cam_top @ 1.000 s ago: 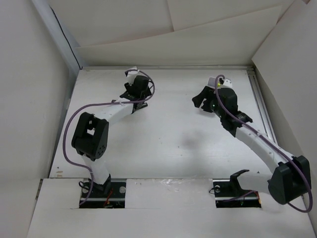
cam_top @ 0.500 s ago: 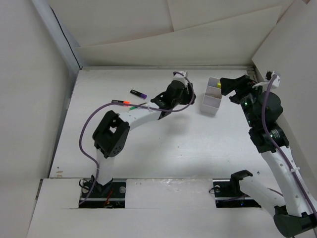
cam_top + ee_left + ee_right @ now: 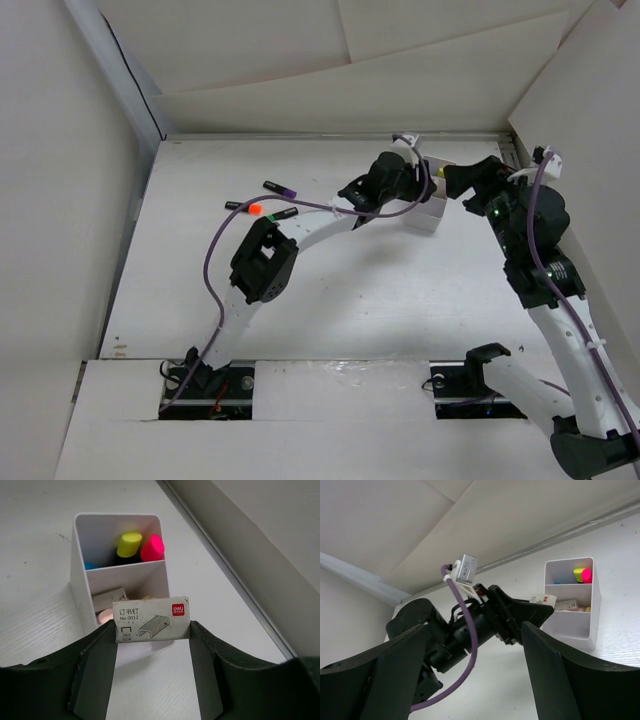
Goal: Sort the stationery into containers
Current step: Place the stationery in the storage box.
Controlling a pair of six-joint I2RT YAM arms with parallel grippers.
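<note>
Staple box [image 3: 151, 620], white card, printed "订书钉 No.0012", "26/6" and a red "deli" mark: gripped between the fingers of the left claw [image 3: 152, 636]. White compartment box [image 3: 79, 575] directly ahead of that claw, yellow highlighter [image 3: 129, 544] and pink highlighter [image 3: 152, 548] in its far cell. Right claw [image 3: 472, 630] spread wide, empty, facing the same box; loose markers [image 3: 279, 188] on the bench [image 3: 350, 290] behind the left claw.

We see a white table [image 3: 400, 300] boxed in by white card panels: a tall one on the left [image 3: 50, 220], creased sheets leaning at the back [image 3: 300, 60], another on the right [image 3: 590, 90]. A pale strip [image 3: 118, 70] edges the left panel. The light is soft and even.
</note>
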